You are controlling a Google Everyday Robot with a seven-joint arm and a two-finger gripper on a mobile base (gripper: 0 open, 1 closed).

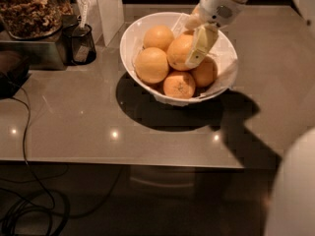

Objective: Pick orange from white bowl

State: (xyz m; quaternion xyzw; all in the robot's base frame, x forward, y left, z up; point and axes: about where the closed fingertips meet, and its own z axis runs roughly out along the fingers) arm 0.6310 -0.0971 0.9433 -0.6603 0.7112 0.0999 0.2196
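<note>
Grey, glossy countertop [74, 127] fills the camera view, with a jar of nuts [29, 9] far left. The white bowl [129, 43] holds a heap of fruit, and the orange [178, 50] lies on top, mid-bowl. The gripper [199, 45] presses against its right side; it is wide open, not clamped. The orange looks firm, fairly heavy and smooth-skinned, so it is best gripped across its widest middle.
</note>
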